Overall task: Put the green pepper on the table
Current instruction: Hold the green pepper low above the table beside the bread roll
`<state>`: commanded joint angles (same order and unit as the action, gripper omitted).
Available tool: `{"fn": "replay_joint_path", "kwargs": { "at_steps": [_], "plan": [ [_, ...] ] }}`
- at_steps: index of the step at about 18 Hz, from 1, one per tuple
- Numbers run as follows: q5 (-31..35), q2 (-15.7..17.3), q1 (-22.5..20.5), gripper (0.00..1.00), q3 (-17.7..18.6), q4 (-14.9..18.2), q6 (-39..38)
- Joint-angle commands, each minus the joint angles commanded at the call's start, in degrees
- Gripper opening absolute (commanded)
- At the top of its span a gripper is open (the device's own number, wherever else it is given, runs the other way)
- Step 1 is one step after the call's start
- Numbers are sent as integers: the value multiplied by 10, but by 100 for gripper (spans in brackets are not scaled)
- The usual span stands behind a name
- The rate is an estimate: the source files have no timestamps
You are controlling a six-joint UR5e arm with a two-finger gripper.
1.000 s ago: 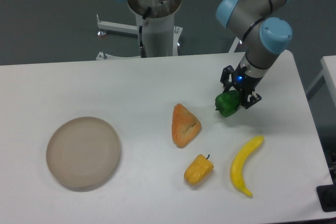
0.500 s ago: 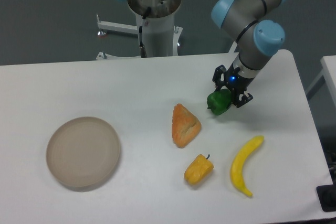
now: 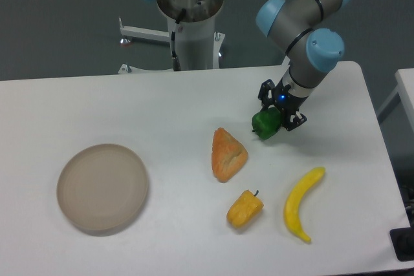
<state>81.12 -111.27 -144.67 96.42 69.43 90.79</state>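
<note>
because the green pepper (image 3: pixel 264 123) has to end up on the table (image 3: pixel 129 114), the claw (image 3: pixel 281 109) grips it from above, its black fingers closed on the pepper's right side, with the arm's wrist angled down over it. whether the pepper already rests on the tabletop or hangs just clear of it cannot be told from this single view; no clear gap shows beneath it. it sits up and to the right of the orange wedge (image 3: pixel 228 154), near it but apart. that patch of bare white surface looks like a sensible spot to set it down, since nothing crowds it there.

the pepper is small, glossy and dark green, with a lumpy rounded body. below the orange wedge lies a yellow pepper (image 3: pixel 244 208); to the lower right of the wedge lies a banana (image 3: pixel 301 203); well to the wedge's left sits a round beige plate (image 3: pixel 102 187).
</note>
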Motion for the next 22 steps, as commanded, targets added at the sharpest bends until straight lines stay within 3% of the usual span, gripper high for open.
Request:
{"fn": "replay_joint_path", "kwargs": {
  "at_steps": [22],
  "plan": [
    [27, -1, 1, 51, 2, -3, 0]
  ]
}}
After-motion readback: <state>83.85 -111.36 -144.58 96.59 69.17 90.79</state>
